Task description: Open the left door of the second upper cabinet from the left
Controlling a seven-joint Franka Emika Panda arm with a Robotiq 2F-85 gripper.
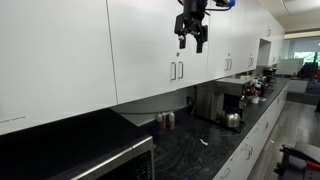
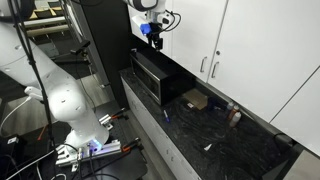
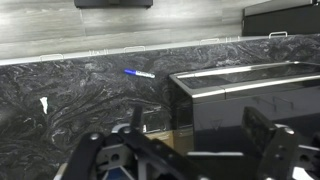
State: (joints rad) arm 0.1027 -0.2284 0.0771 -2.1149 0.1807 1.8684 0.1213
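Observation:
The second upper cabinet has two silver handles side by side at its centre seam [image 1: 176, 70], which also show in an exterior view [image 2: 208, 66]. Its left door [image 1: 140, 45] is a plain white panel, shut; it also shows in an exterior view [image 2: 188, 32]. My gripper [image 1: 192, 42] hangs open and empty, fingers down, in front of the cabinet's upper part, above and a little right of the handles. In an exterior view the gripper [image 2: 150, 40] is left of the handles. The wrist view shows the open fingers [image 3: 185, 150] over the counter; no door shows there.
Below lies a black marbled counter [image 1: 190, 145] with a microwave [image 2: 155, 78], which also shows in the wrist view [image 3: 250, 100]. A blue pen [image 3: 140, 73] lies on the counter. A coffee machine [image 1: 230, 98], a kettle [image 1: 233, 120] and bottles [image 1: 165, 120] stand under the cabinets.

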